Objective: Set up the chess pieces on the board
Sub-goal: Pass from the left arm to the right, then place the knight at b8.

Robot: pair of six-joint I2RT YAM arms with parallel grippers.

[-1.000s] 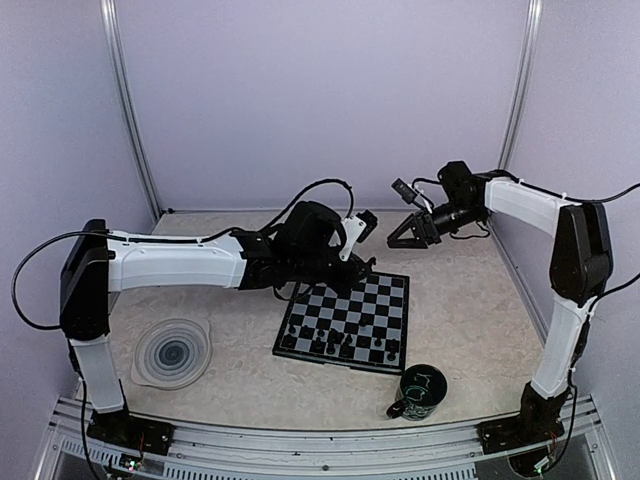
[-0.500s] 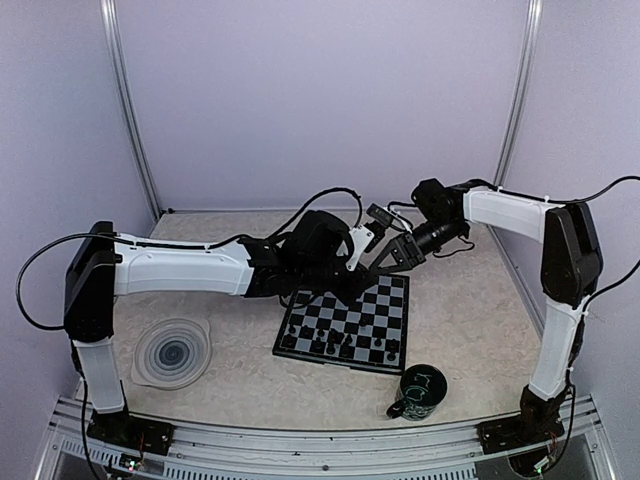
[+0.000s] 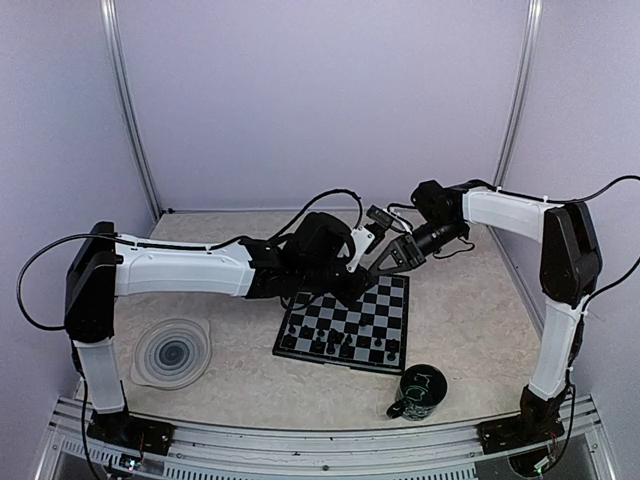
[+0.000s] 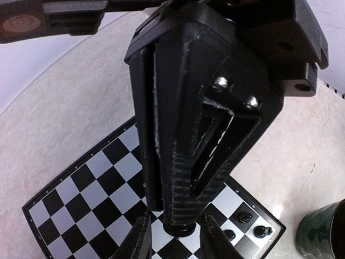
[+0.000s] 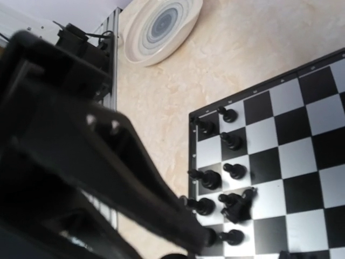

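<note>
The board (image 3: 362, 300) lies at the table's middle, with several black chess pieces (image 3: 340, 346) along its near rows. They also show in the right wrist view (image 5: 230, 141), where one (image 5: 240, 208) lies tilted. My left gripper (image 3: 355, 283) hangs over the board's far left part, open (image 4: 177, 237). Its fingers (image 4: 141, 237) flank a round piece base (image 4: 183, 226). My right gripper (image 3: 390, 258) points down between them (image 4: 183, 135), fingers together on that chess piece. In its own view (image 5: 202, 242) only one dark finger shows clearly.
A dark green mug (image 3: 420, 392) stands off the board's near right corner and shows in the left wrist view (image 4: 323, 232). A grey spiral plate (image 3: 173, 352) lies at the near left. The two arms meet closely above the board's far edge.
My right gripper swung from the back right down and left to meet my left gripper over the board. My left gripper barely moved. Over the last half second my right gripper closed.
</note>
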